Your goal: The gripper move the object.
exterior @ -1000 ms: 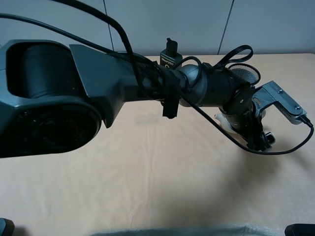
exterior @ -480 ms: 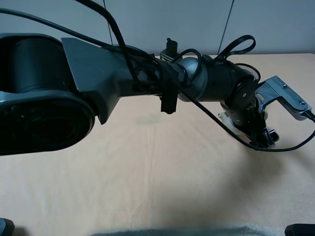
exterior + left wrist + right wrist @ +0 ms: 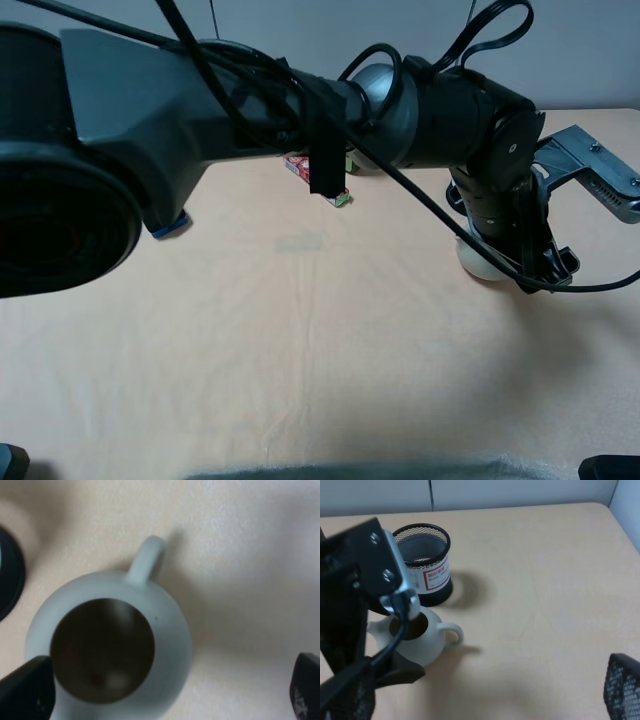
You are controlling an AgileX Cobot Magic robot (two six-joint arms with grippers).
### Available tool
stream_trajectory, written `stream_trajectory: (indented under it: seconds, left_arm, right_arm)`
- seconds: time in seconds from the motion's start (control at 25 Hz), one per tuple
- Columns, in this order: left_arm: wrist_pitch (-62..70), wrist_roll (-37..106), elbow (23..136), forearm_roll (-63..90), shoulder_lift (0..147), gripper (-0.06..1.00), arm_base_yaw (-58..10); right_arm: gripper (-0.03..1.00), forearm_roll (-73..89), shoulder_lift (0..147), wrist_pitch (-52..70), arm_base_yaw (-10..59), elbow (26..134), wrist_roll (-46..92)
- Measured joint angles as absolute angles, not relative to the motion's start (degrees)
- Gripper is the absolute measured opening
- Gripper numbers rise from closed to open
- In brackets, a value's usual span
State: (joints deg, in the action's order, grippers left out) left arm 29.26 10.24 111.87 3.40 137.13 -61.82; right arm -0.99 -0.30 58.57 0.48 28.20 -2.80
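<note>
Reading from the left of the high view: a small blue item (image 3: 170, 228) and a red and green packet (image 3: 318, 178) lie on the table (image 3: 300, 350), well apart from the work; no hazard judged there. Further right, the teapot (image 3: 478, 264) stands upright on the table, half hidden under the left gripper (image 3: 165, 687), with the mesh cup (image 3: 422, 560) just beside it. Jaws are spread wide and pinch nothing. In the wrist view one fingertip (image 3: 25, 692) sits over the pot's edge and the other is well apart, so the pot is off centre between them. Likely fault: on closing, the near finger shoves the pot sideways before the far one arrives, and the smooth round body skids or turns out of the pinch, perhaps into the cup. With no lid, a finger dropping inside the rim could lever the pot over. Far right, the cable (image 3: 600, 285) loops low beside the pot, below the grey module (image 3: 600, 180), and may snag the handle on a lift. Right gripper (image 3: 622, 690) is part open and holds still, well above the table.
</note>
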Motion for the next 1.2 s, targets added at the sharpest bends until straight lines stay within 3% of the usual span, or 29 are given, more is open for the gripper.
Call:
stream_trajectory:
  seconds: [0.8, 1.2]
  left_arm:
    - [58.29, 4.76, 112.14, 3.40, 125.19, 0.97, -60.89]
    - [66.36, 4.21, 111.86, 3.42, 118.77, 0.99, -58.10]
  right_arm:
    - [0.69, -0.99, -0.30, 58.62, 0.48, 28.20, -2.80]
    - [0.69, -0.99, -0.30, 58.62, 0.48, 28.20, -2.80]
